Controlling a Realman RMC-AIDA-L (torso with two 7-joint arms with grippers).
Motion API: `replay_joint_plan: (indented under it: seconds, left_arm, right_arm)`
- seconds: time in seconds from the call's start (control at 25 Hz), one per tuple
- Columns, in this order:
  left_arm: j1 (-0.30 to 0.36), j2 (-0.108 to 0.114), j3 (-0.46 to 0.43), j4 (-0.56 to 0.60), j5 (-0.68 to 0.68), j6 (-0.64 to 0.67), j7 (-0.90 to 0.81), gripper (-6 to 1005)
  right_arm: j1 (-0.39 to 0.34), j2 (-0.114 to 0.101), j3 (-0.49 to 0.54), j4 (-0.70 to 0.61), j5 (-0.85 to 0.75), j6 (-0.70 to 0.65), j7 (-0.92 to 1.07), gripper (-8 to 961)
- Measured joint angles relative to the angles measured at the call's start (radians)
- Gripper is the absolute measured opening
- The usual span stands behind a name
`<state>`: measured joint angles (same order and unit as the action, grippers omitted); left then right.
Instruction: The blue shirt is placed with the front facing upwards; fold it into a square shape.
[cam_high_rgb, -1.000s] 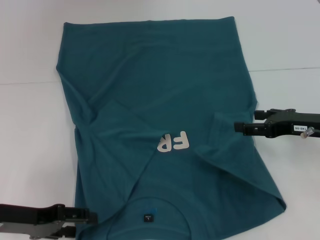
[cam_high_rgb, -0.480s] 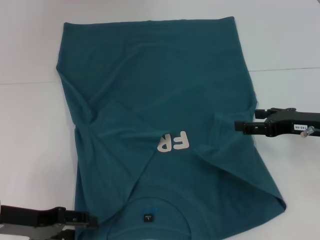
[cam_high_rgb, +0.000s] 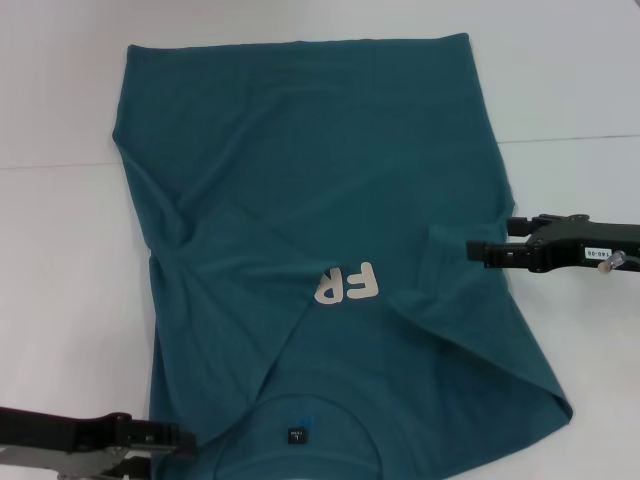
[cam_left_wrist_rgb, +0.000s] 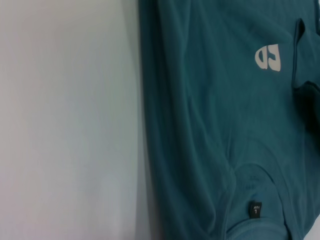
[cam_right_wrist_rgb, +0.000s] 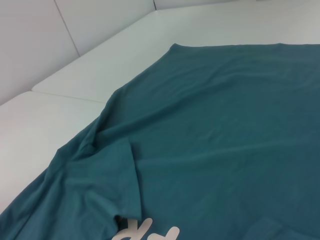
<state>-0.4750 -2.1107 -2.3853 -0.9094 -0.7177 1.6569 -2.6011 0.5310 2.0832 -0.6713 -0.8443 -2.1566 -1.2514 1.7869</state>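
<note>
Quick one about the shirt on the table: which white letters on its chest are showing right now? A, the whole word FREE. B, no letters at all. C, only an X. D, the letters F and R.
D: on the blue shirt, folded-over cloth leaves only the white letters "FR" uncovered, above the neck label in the head view.

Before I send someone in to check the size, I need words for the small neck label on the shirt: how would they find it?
Start at the blue shirt spread across the white table. Follow it to the collar end nearest the robot, below the white letters. The neck label sits just inside the collar curve, a small dark square, the only dark patch on the teal cloth.
</note>
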Motion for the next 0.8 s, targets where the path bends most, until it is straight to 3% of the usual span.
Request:
replay_joint_plan:
  seconds: [0.8]
  left_arm:
    - [-0.036,0.0,0.0,0.023,0.051,-0.025,-0.023,826]
  right_arm:
    - [-0.001,-0.002,0.001,0.001,0.013,0.008,-0.003,925]
